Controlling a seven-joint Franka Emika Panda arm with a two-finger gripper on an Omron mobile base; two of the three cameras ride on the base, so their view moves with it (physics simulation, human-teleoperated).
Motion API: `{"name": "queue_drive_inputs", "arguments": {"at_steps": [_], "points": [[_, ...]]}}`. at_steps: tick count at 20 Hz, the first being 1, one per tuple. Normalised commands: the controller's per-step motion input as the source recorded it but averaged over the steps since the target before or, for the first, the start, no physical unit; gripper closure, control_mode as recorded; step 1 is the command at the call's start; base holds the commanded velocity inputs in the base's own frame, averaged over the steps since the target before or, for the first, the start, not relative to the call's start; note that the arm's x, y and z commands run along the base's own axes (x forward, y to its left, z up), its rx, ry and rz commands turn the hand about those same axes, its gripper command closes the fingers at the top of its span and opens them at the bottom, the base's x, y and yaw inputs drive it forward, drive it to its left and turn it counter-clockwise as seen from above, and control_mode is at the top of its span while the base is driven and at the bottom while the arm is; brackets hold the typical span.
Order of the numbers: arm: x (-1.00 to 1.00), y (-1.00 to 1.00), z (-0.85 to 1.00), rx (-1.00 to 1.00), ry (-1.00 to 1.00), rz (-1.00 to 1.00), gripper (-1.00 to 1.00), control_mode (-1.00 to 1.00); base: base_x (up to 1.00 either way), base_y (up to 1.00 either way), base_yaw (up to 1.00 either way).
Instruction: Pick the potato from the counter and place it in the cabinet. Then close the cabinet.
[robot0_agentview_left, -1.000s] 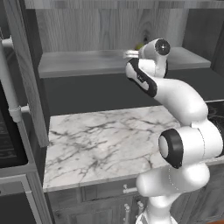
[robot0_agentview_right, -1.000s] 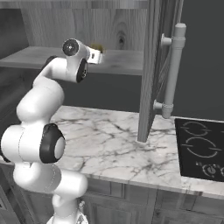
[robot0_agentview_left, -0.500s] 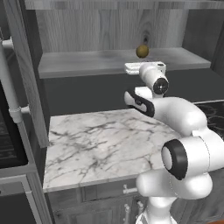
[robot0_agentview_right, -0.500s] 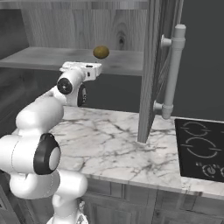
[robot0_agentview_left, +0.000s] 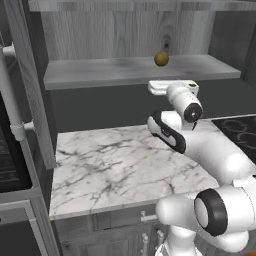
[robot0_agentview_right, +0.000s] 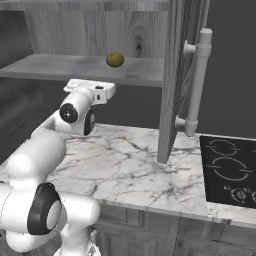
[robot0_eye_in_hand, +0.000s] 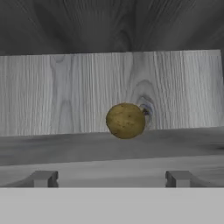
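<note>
The potato (robot0_agentview_left: 161, 59) (robot0_agentview_right: 115, 59) is an olive-brown lump resting on the grey shelf of the open cabinet (robot0_agentview_left: 135, 70), free of any grip. In the hand view the potato (robot0_eye_in_hand: 125, 120) sits on the shelf straight ahead of me, in front of the woodgrain back wall. My gripper (robot0_eye_in_hand: 110, 178) is open, its two fingertips (robot0_eye_in_hand: 41, 178) wide apart with nothing between them. The gripper (robot0_agentview_left: 171, 87) (robot0_agentview_right: 93, 90) hangs just below the shelf's front edge, above the white marble counter (robot0_agentview_left: 115, 165).
The left cabinet door (robot0_agentview_left: 27, 85) stands open with its bar handle (robot0_agentview_left: 12, 100). The right door (robot0_agentview_right: 175, 80) also stands open, its handle (robot0_agentview_right: 197, 80) jutting out over the counter's right end. A black stovetop (robot0_agentview_right: 230, 170) lies at the right.
My gripper has let go of the potato, which stays on the shelf. The hand has drawn back out of the cabinet and sunk below the shelf edge.
</note>
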Motion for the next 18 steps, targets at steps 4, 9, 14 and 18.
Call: {"name": "queue_drive_inputs", "arguments": {"at_steps": [4, 9, 14, 18], "points": [[-1.0, -0.13, 0.22, 0.05, 0.6, 0.0, -1.0, -1.0, 0.0, 0.0, 0.0], [-1.0, -0.02, 0.17, 0.01, 0.63, -0.01, -1.0, -1.0, 0.0, 0.0, 0.0], [-1.0, 0.0, -0.18, 0.0, 0.3, -0.02, -1.0, -1.0, 0.0, 0.0, 0.0], [-0.97, 0.0, -0.55, -0.02, -0.02, -0.04, -1.0, -1.0, 0.0, 0.0, 0.0]]}}
